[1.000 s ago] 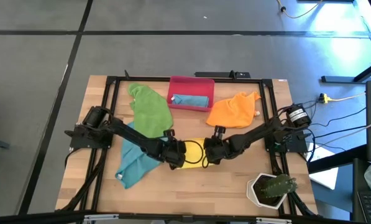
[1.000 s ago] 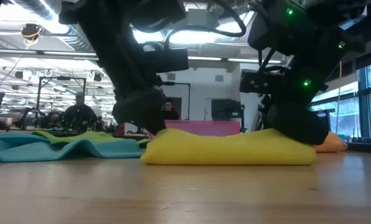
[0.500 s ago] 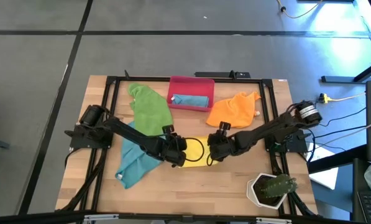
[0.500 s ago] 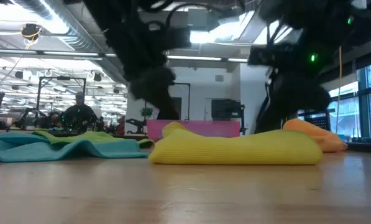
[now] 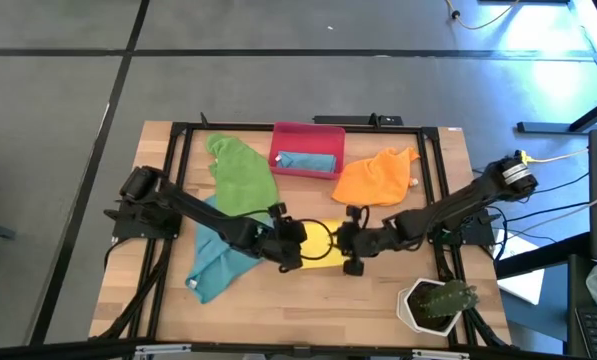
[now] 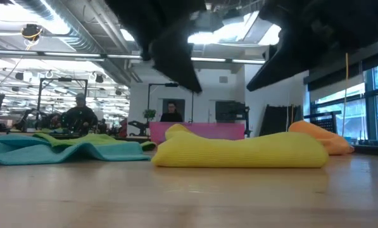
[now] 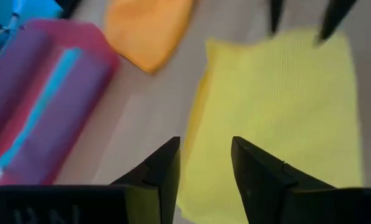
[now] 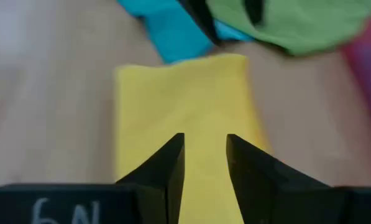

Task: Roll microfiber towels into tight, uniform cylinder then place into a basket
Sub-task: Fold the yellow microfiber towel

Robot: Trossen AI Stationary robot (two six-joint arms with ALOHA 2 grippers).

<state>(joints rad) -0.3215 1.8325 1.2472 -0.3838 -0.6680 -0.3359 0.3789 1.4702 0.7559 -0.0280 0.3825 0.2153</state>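
A yellow towel [image 5: 323,256] lies as a low, flattened bundle on the table's middle [image 6: 239,151]. My left gripper [image 5: 296,246] hangs open above its left end, and my right gripper [image 5: 346,244] hangs open above its right end. Neither touches it. The left wrist view shows open fingers [image 7: 205,162] over the yellow cloth [image 7: 284,106], as does the right wrist view [image 8: 205,155] over the cloth [image 8: 185,99]. The red-pink basket [image 5: 308,150] stands at the far middle with a rolled teal towel [image 5: 306,161] inside.
A green towel [image 5: 240,175] lies spread left of the basket and an orange towel [image 5: 376,177] right of it. A loose teal towel [image 5: 216,258] lies under my left arm. A white plant pot [image 5: 436,303] stands at the near right corner.
Both grippers have risen off the ends of the yellow towel and now hang clear above it. The right gripper has also tipped and drawn a little toward the near edge. The towel has stayed on the table, its left end sprung up slightly.
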